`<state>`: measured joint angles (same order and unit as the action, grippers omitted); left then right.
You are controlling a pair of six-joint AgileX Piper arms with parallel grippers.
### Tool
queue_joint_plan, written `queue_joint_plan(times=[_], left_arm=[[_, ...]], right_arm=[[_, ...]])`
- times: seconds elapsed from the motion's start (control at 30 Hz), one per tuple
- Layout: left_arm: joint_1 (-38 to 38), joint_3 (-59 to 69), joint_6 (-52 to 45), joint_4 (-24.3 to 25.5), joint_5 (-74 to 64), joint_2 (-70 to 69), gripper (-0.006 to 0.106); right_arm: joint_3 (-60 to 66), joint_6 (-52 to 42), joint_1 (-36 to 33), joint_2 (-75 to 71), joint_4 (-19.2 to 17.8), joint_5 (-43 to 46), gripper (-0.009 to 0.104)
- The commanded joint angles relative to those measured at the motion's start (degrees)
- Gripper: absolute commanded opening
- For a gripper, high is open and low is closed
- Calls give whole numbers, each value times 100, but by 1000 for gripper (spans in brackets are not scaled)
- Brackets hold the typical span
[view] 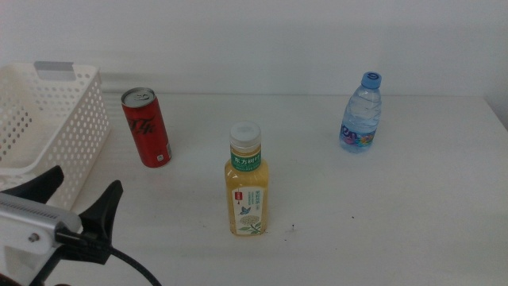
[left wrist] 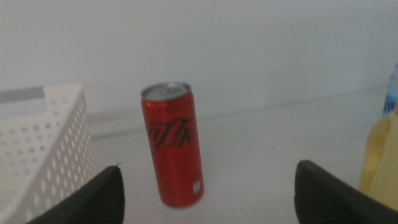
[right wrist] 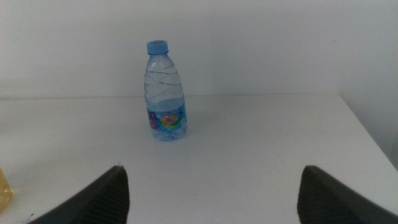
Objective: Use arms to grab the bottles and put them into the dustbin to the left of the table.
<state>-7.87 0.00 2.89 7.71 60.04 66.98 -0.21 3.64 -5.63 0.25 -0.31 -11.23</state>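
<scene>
As I look over the table (view: 381, 214) from the middle view, all three containers stand upright on it and none is in the dustbin (view: 48, 127) yet, which sits at the left edge.

The left gripper (view: 79, 191) is raised at the near left corner, just beside the basket wall, with its jaws spread wide and nothing between them. In its wrist view the red cola can (left wrist: 174, 146) stands ahead, between the two jaws but not touched. I judge this can is the first target. It is a slim metal cylinder, smooth and probably slippery, and its thin wall can dent if I squeeze hard, so I would close on the middle of the body, below the rim, with gentle force. Whether it is full I cannot tell.

The yellow tea bottle (view: 247, 184) stands near the centre, nearer to me than the can. Its plastic body looks full, so probably the heaviest; the flat labelled sides give a good hold.

The small water bottle (view: 362, 113) is far right, well apart from the others. The right gripper (right wrist: 211, 186) faces it with jaws also released and empty. Its ribbed clear plastic seems soft, so I would hold it at the labelled lower part.
</scene>
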Motion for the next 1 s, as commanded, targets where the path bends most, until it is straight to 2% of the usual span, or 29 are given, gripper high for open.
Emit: queue_joint_plan(times=[0.0,0.5,0.97], left_arm=[[-9,0,45,44,-59,114,94],[-9,-1482,151,140,363,2428,94],[-9,-2890,211,-72,-28,3758,94]], right_arm=[[21,-23,-10,-25,-55,74,89],[21,-23,-10,-25,-55,74,89],[21,-23,-10,-25,-55,74,89]])
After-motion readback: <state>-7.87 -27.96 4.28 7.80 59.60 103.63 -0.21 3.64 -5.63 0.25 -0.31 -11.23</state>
